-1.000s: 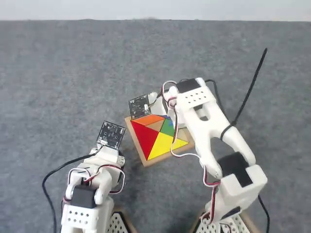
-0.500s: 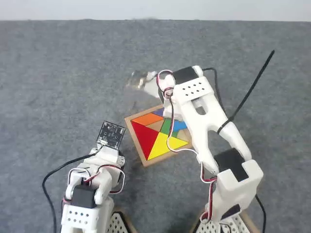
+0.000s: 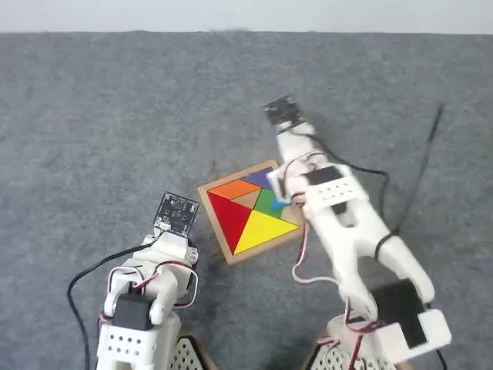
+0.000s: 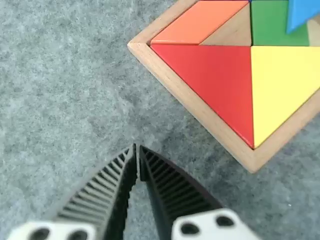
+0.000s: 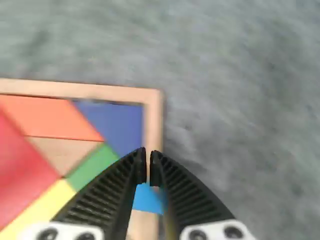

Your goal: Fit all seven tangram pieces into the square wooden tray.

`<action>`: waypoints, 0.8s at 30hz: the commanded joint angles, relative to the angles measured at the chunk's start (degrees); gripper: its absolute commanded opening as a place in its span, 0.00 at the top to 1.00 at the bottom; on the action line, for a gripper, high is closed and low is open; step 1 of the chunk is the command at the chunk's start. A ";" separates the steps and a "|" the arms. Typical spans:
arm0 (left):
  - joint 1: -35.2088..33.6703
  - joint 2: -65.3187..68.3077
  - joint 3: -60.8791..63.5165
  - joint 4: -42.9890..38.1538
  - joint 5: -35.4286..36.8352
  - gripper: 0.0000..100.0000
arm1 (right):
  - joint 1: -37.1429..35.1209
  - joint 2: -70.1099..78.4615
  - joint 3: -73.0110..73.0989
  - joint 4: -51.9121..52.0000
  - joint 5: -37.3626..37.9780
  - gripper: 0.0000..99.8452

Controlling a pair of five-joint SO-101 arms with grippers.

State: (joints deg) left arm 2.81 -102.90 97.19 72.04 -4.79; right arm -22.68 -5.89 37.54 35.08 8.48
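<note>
The square wooden tray (image 3: 225,248) lies mid-table holding a red triangle (image 3: 227,216), a yellow triangle (image 3: 262,230), an orange parallelogram (image 3: 235,189), a green piece (image 3: 266,202) and a dark blue triangle (image 3: 260,178). A wood-coloured triangular patch (image 4: 230,32) shows between orange and green. A light blue piece (image 5: 147,197) sits at the tray's right edge, right under my right gripper (image 5: 146,152), which is shut. My left gripper (image 4: 137,148) is shut over the carpet, a short way from the tray's (image 4: 200,107) left rim.
Grey carpet (image 3: 115,116) covers the table all around the tray. The right arm (image 3: 339,212) stretches along the tray's right side; the left arm (image 3: 146,297) stays near the front edge, left of the tray.
The right arm has swung from over the tray's far corner to its right side, uncovering the dark blue and green pieces. The left arm has stayed put.
</note>
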 commanded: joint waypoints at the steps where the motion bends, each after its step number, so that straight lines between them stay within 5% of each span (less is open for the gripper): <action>1: -0.26 -1.23 -0.66 0.26 0.26 0.99 | -4.44 -2.33 -0.79 -2.51 0.97 0.99; 15: -0.26 -1.23 -0.66 0.26 0.26 0.99 | -5.58 5.49 -2.99 6.20 1.05 0.99; 24: -0.26 -1.23 -0.66 0.26 0.26 0.99 | -1.80 -20.18 6.15 6.99 0.70 0.99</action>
State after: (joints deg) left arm 2.81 -102.90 97.19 72.04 -4.79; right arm -27.60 -8.88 38.51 41.76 8.75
